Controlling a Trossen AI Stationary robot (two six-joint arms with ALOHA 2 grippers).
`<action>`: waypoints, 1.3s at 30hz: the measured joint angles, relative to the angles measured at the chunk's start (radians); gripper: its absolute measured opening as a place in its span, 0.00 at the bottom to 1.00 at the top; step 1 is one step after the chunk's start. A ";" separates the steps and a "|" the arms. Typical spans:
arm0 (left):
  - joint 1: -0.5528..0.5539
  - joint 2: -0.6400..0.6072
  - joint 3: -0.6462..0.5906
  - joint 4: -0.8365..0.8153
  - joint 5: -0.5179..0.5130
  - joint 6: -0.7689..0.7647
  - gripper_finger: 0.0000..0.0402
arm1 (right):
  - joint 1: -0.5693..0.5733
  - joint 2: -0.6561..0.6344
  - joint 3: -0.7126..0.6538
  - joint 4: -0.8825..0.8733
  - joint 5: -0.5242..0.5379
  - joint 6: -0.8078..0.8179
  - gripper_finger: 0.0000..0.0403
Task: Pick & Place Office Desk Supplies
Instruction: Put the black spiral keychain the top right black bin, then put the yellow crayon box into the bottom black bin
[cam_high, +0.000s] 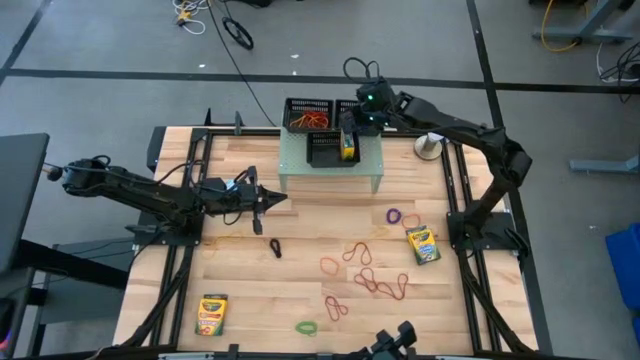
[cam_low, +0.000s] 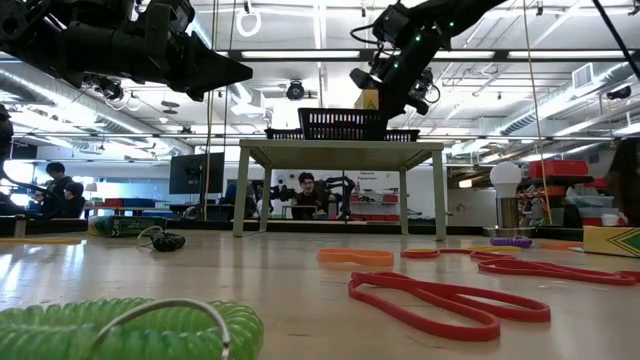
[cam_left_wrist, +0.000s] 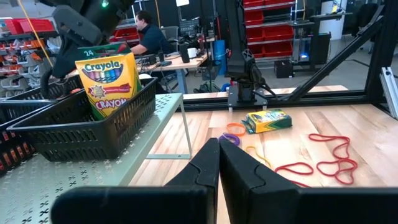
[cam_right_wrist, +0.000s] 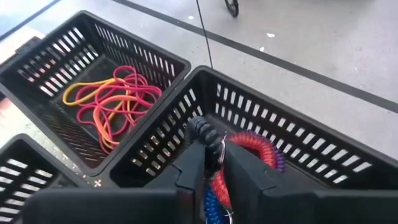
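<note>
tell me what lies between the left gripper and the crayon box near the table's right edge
In the high view, a purple band and red loops lie between the left gripper and that crayon box.

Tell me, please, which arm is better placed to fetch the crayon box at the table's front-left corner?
Left. The left gripper hovers, jaws shut and empty, over the table's left half, nearer that crayon box. The right gripper is busy over the black trays at the back.
</note>
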 joint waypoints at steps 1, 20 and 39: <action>0.000 0.000 0.000 0.000 0.000 0.000 0.04 | -0.002 0.001 0.000 -0.001 0.000 0.000 0.19; 0.000 0.000 0.000 0.000 0.000 0.000 0.04 | 0.030 -0.274 -0.017 -0.165 0.124 -0.235 0.20; 0.000 0.000 0.000 0.000 0.000 0.000 0.04 | 0.725 -0.692 -0.957 0.606 0.215 -0.124 0.01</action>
